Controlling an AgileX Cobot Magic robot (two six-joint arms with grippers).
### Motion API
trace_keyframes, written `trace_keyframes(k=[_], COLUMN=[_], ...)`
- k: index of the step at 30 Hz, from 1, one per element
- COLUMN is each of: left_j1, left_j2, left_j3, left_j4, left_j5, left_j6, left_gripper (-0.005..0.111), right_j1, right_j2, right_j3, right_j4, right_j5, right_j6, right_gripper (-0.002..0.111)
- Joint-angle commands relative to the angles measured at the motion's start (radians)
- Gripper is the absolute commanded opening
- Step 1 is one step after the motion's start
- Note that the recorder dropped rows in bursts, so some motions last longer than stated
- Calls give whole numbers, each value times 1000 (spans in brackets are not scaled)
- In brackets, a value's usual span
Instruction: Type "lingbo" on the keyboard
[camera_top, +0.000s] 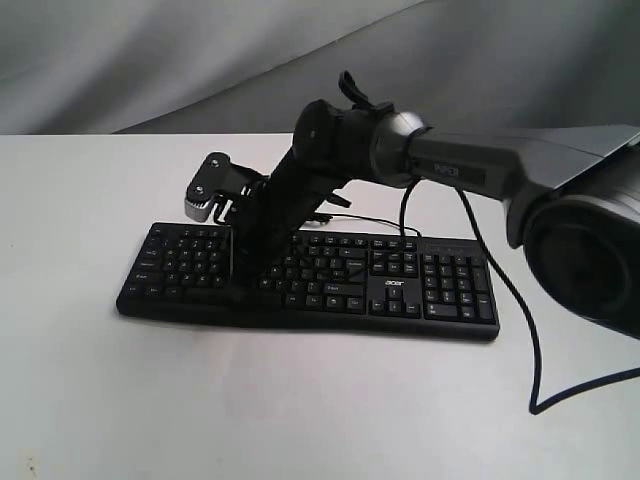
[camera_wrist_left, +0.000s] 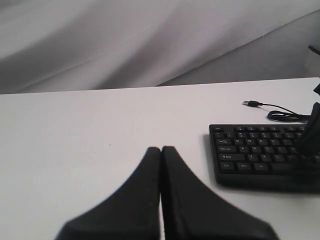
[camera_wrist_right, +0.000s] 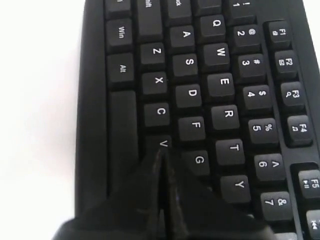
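The black keyboard (camera_top: 310, 275) with white legends and an acer logo lies across the white table. My right gripper (camera_wrist_right: 161, 152) is shut with nothing in it. Its joined tips point down onto the bottom letter row, just past the V key (camera_wrist_right: 162, 144) and beside the G key (camera_wrist_right: 199, 160); the key under the tips is hidden. In the exterior view the right arm reaches across to the keyboard's left-middle, and the gripper (camera_top: 243, 288) is down at the keys. My left gripper (camera_wrist_left: 161, 148) is shut and empty, hovering over bare table left of the keyboard (camera_wrist_left: 260, 152).
The keyboard's thin USB cable (camera_wrist_left: 272, 111) lies unplugged on the table behind it. A thicker black cable (camera_top: 520, 330) hangs from the right arm and loops onto the table at the right. A grey cloth backdrop stands behind the table.
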Motion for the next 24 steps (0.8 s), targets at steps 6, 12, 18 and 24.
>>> trace_keyframes(k=[6, 12, 18, 24], left_j1=[1, 1, 1, 1], left_j2=[-4, -4, -4, -4], left_j3=[5, 5, 5, 5], left_j4=[-4, -4, -4, -4], left_j5=[-5, -5, -5, -5], left_j6=[-2, -2, -2, -2], left_gripper=[1, 1, 1, 1], right_j1=[1, 1, -2, -2], right_j2=[10, 12, 35, -30], right_j3=[-3, -3, -1, -1], right_j4=[-1, -1, -8, -98], right_j5=[-14, -16, -8, 0], right_j6=[-2, -2, -2, 56], right_gripper=[0, 0, 0, 0])
